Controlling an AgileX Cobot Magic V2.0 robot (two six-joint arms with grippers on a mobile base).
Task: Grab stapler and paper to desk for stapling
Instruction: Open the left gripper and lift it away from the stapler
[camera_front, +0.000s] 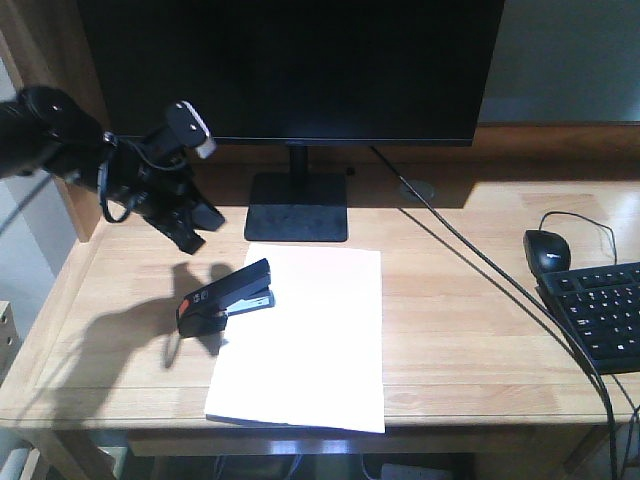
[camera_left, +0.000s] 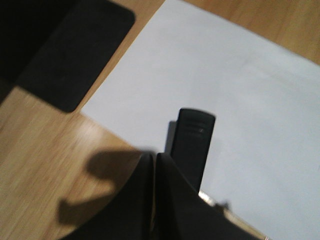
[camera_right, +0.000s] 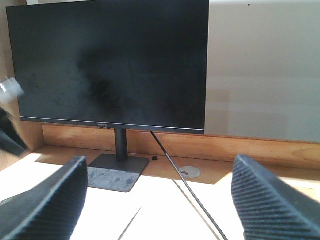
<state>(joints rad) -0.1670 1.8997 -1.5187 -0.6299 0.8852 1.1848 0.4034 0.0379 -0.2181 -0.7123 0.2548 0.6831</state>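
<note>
Bench (camera_front: 470, 330): wide light wood, carrying the monitor (camera_front: 290, 65), keyboard (camera_front: 600, 312) and mouse (camera_front: 547, 250).

Paper (camera_front: 310, 340): white sheet lying flat in front of the monitor base. Judging it light, floppy and hard to pinch off a flat top; an edge is the best hold.

Stapler (camera_front: 225, 297): small, black, sitting across the paper's left edge. Likely rigid, compact, fairly dense; taking it across the narrow body should suit.

Left tool (camera_front: 190, 228): hovering above and left of the stapler, angling down, fingers pressed together, holding nothing.

Right tool (camera_right: 160, 200): fingers spread wide, empty, facing the monitor.
</note>
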